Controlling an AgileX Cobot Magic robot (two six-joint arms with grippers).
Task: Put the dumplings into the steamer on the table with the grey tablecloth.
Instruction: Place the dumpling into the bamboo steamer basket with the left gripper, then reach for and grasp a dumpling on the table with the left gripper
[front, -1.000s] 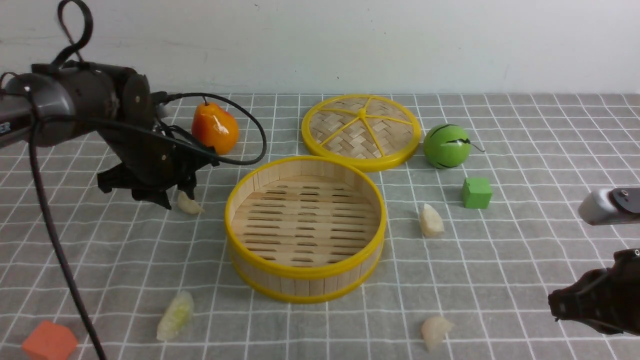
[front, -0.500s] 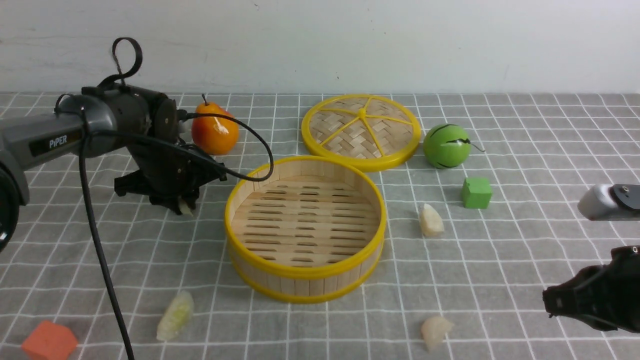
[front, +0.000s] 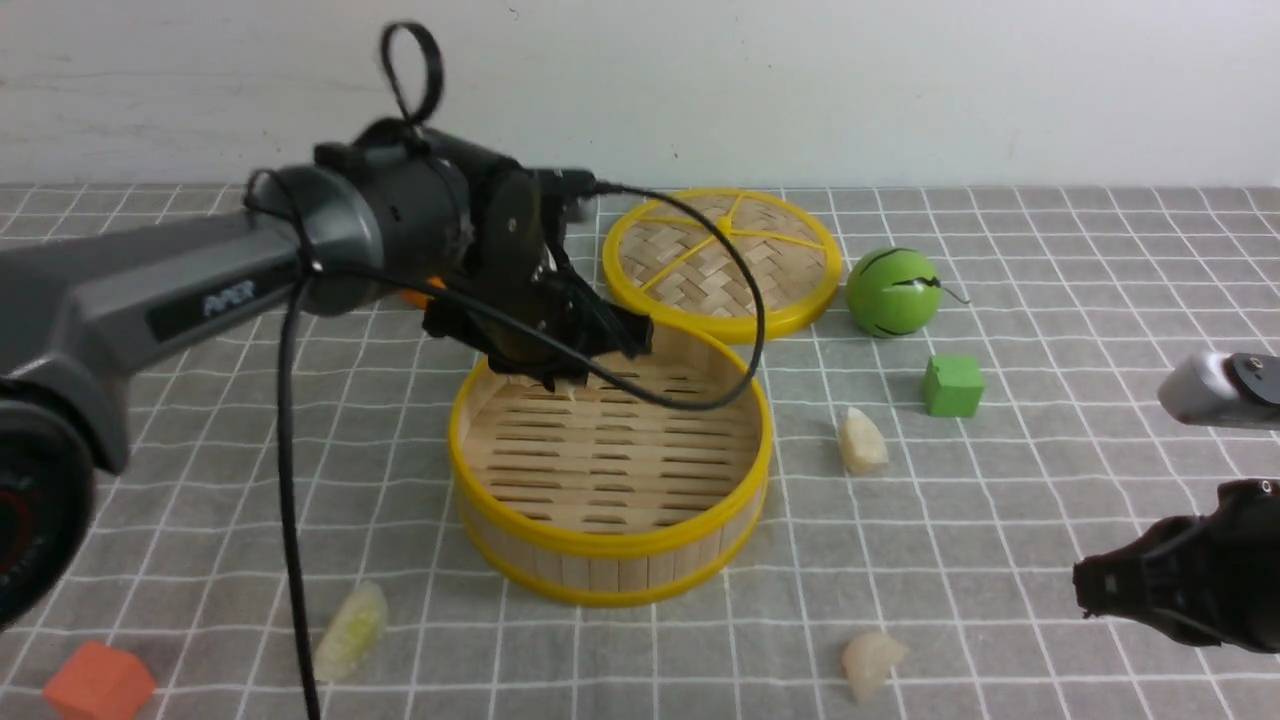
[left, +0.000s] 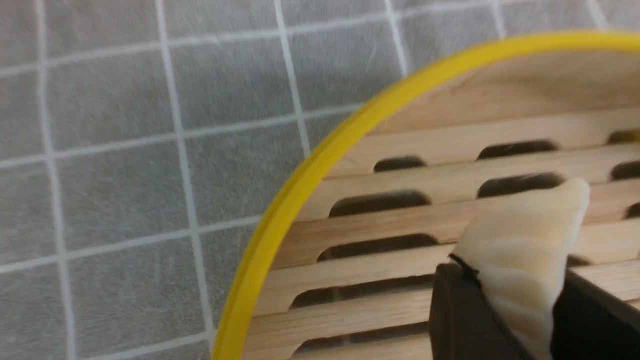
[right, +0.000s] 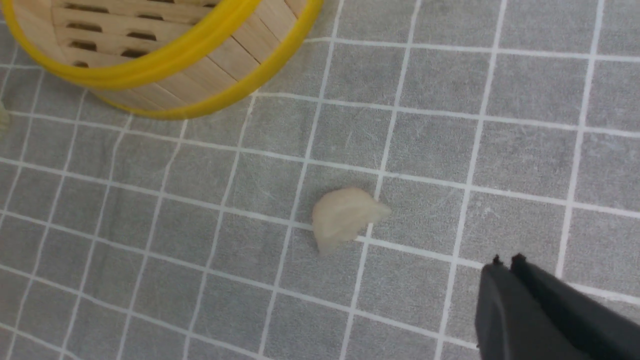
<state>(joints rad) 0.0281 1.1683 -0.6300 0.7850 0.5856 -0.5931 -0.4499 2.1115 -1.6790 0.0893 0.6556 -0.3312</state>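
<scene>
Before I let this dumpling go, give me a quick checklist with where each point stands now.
1. Dumpling gripped in the left pincer: ok, clamped between the fingers.
2. Held dumpling over the steamer, inside the rim: ok, slatted floor shows all around it.
3. Lid out of the way: ok, it lies on the cloth behind the steamer.
4. Right pincer away from the steamer: ok, off to the right and shut.
5. Held dumpling low enough to release gently: cannot tell, its height above the floor isn't clear.
6. All other dumplings in the steamer: not ok, the greenish one and two pale ones lie on the cloth.
</scene>
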